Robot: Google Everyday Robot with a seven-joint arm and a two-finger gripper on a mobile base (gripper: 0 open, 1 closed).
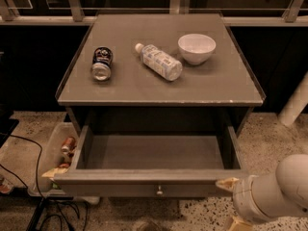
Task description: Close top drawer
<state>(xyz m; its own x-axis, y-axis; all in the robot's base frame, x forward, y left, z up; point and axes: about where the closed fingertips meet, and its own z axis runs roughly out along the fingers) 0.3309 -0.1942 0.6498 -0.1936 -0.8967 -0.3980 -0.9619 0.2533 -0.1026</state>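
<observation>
The top drawer is pulled far out of the grey cabinet and is empty inside. Its grey front faces me at the bottom of the view, with one small round metal knob in the middle. My gripper is at the lower right on a white arm, and its yellowish tip is at the right end of the drawer front.
On the cabinet top lie a dark can on its side, a clear plastic bottle on its side and a white bowl. A clear bin with cans stands on the floor at left, with black cables nearby.
</observation>
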